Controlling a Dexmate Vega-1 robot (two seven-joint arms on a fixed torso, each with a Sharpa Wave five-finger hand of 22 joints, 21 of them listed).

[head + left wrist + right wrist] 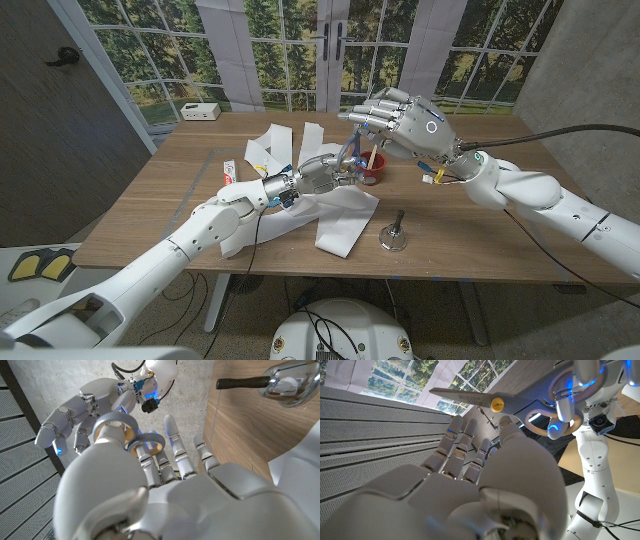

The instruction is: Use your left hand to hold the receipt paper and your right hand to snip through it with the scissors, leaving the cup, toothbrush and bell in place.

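- The left hand [322,176] is raised over the middle of the table [480,225], and its fingers pass through the loops of the scissors [485,400], so it grasps them.
- In the right wrist view the scissors show grey blades, closed together, a yellow pivot screw and pale handles ringed round the left hand's fingers [565,407].
- The right hand [405,122] hangs in the air just beyond and to the right of the left hand, fingers spread a little and curved, holding nothing.
- In the left wrist view the right hand [82,412] faces the left hand [165,495] closely, the two not plainly touching.
- The receipt paper [340,215] lies in long white strips across the table under and behind the left hand; neither hand holds it.
- A red cup [374,166] stands just right of the left hand, with a stick-like thing in it too small to name.
- The metal bell [392,237] stands near the table's front edge, right of the paper.
- A small white box [201,111] sits at the far left corner.
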